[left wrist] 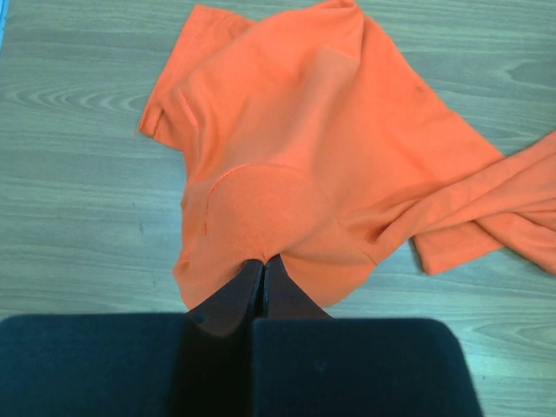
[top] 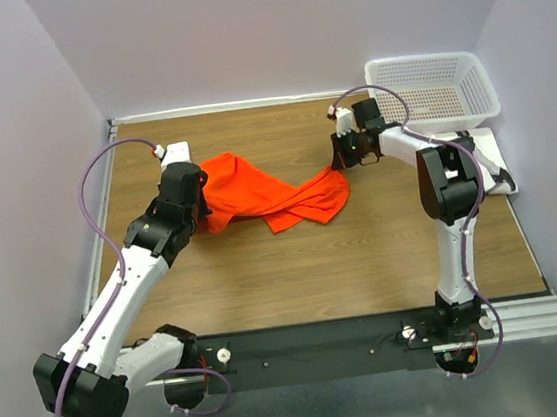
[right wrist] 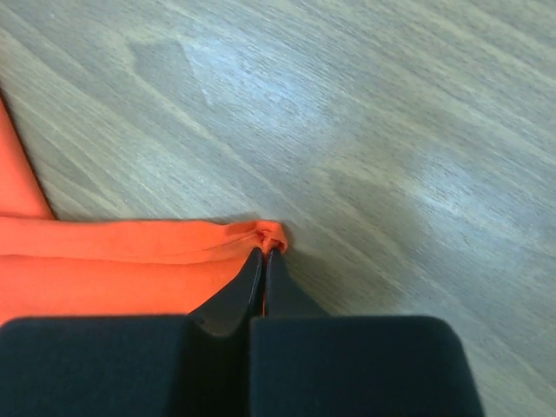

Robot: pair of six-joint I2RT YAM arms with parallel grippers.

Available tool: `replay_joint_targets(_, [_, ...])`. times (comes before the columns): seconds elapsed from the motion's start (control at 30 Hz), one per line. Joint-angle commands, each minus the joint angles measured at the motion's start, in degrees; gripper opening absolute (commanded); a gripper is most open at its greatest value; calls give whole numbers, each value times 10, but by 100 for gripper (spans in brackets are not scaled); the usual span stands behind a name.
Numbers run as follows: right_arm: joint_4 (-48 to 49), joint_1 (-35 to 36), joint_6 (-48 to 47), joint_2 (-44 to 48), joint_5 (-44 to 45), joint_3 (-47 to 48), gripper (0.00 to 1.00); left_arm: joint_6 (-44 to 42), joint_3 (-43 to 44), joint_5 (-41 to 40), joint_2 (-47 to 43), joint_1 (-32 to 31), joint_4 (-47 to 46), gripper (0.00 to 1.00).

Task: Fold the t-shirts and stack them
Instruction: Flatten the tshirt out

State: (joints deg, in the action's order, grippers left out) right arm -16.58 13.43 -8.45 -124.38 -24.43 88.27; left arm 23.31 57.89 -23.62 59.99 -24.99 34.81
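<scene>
Left gripper (left wrist: 263, 261) is clamped on a bunched fold of the orange-red t-shirt (left wrist: 321, 148), its jaws pressed together with cloth puckering out just above the tips. On my right wrist feed, the right gripper (right wrist: 263, 252) is likewise closed, pinching a small crumpled bit of the shirt's edge, with the rest of the fabric trailing off to the left of that view. From overhead I see the shirt lying rumpled on the wooden table (top: 364, 249), strung between the two grippers, the wider heap toward the left arm and a twisted band running to the right one. One short sleeve lies flat at the upper left of the left wrist view. At the far right corner stands the white mesh basket (top: 436, 85), apart from the shirt, with a folded white t-shirt just in front of it.
</scene>
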Motion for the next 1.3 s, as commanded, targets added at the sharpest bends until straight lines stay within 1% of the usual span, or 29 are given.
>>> replay_joint_targets(0.0, [-66,2,10,-24,65,46,0,-26,-19,2,12,19,-62,0])
replay_joint_targets(0.03, [-69,3,12,-18,83,62,1,-35,-16,3,22,27,-77,0])
replay_joint_targets(0.07, [-71,2,12,-6,101,100,0,-60,-6,3,51,51,-110,0])
replay_joint_targets(0.13, [-74,2,12,2,164,148,0,-79,22,8,93,82,-136,0])
replay_joint_targets(0.17, [-78,2,13,4,186,175,0,-88,76,9,118,106,-148,0])
replay_joint_targets(0.2, [-79,2,12,9,225,235,0,-100,159,9,170,115,-134,0])
replay_joint_targets(0.3, [-85,1,8,20,268,324,0,-120,298,-12,255,121,-105,0])
replay_joint_targets(0.33, [-84,1,6,33,281,370,0,-135,379,-27,270,122,-102,0])
replay_joint_targets(0.43, [-84,2,0,52,300,434,1,-143,480,-48,304,136,-101,0])
replay_joint_targets(0.47, [-81,2,-3,69,301,458,0,-148,526,-51,308,140,-105,0])
replay_joint_targets(0.57, [-72,1,-5,109,301,452,0,-165,558,-71,302,144,-108,0])
replay_joint_targets(0.63, [-61,2,-9,164,279,394,1,-165,537,-68,269,144,-114,0])
replay_joint_targets(0.67, [-54,2,-10,183,266,369,1,-160,494,-58,251,144,-126,0])
replay_joint_targets(0.7, [-53,1,-3,224,258,309,1,-154,467,-48,214,144,-131,0])
replay_joint_targets(0.73, [-52,1,5,242,247,280,1,-148,439,-37,194,144,-135,0])
replay_joint_targets(0.77, [-50,2,13,266,248,240,1,-140,381,-15,173,144,-139,0])
replay_joint_targets(0.8, [-47,2,21,286,228,206,0,-129,353,0,154,144,-137,0])
replay_joint_targets(0.83, [-42,1,40,329,225,123,0,-112,326,11,119,144,-132,0])
replay_joint_targets(0.87, [-29,1,50,350,220,81,1,-100,271,42,103,144,-117,0])
replay_joint_targets(0.93, [-12,1,79,408,208,-10,1,-68,219,77,66,143,-92,0])
replay_joint_targets(0.97, [-8,2,83,422,203,-86,1,-57,165,126,56,144,-64,0])
replay_joint_targets(1.0, [-8,2,104,436,199,-126,1,-44,136,158,46,144,-50,0])
replay_joint_targets(1.03, [-8,2,127,459,188,-196,1,-20,73,230,27,143,-36,7])
replay_joint_targets(1.07, [-8,2,141,474,182,-235,1,-6,72,267,15,142,-33,11])
replay_joint_targets(1.1, [-8,2,156,486,177,-267,1,10,7,294,3,139,-31,15])
replay_joint_targets(1.13, [-8,2,183,497,167,-296,2,24,-23,315,-28,137,-30,23])
replay_joint_targets(1.2, [-9,2,211,533,165,-374,7,59,-86,339,-62,136,-14,32])
replay_joint_targets(1.23, [-13,2,236,542,167,-397,24,66,-97,343,-95,136,-7,36])
replay_joint_targets(1.27, [-19,2,247,549,164,-413,33,72,-103,341,-108,136,1,45])
